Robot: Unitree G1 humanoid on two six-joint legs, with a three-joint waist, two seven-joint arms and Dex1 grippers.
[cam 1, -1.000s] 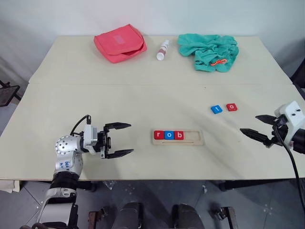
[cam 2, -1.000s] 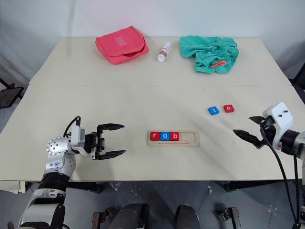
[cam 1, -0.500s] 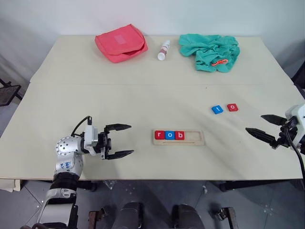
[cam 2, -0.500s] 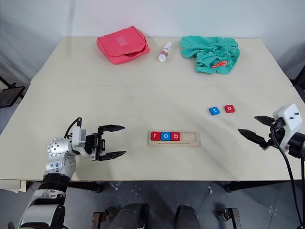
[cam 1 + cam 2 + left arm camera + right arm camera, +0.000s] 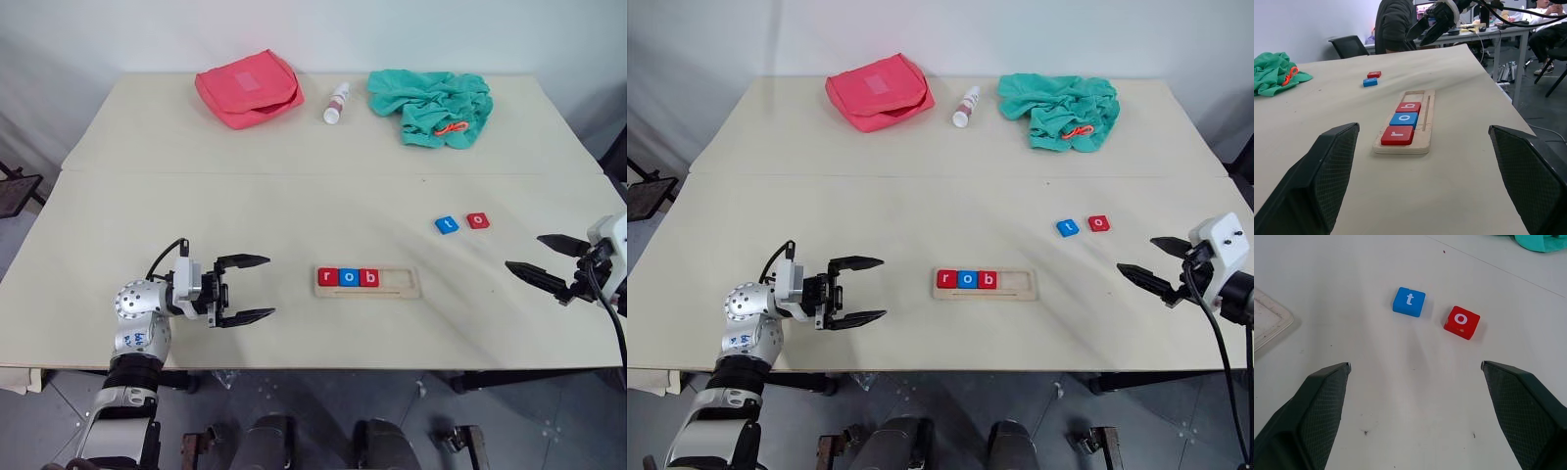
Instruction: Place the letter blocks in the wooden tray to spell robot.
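Note:
The wooden tray (image 5: 406, 283) lies near the table's front, holding a red "r" block (image 5: 327, 277), a blue "o" block (image 5: 348, 277) and a red "b" block (image 5: 368, 278) at its left end. A loose blue "t" block (image 5: 1409, 301) and a red "o" block (image 5: 1462, 322) lie side by side on the table to the tray's far right. My right gripper (image 5: 536, 257) hovers open near the table's right edge, pointing toward those two blocks. My left gripper (image 5: 257, 289) stands open and empty left of the tray, pointing at it.
At the back of the table (image 5: 294, 206) lie a pink pouch (image 5: 247, 86), a small white bottle (image 5: 335, 102) and a crumpled teal cloth (image 5: 431, 105). In the left wrist view a person (image 5: 1396, 24) sits beyond the table, with desks and chairs behind.
My right gripper has drawn back a little toward the table's right edge. The left gripper and the blocks have stayed where they were.

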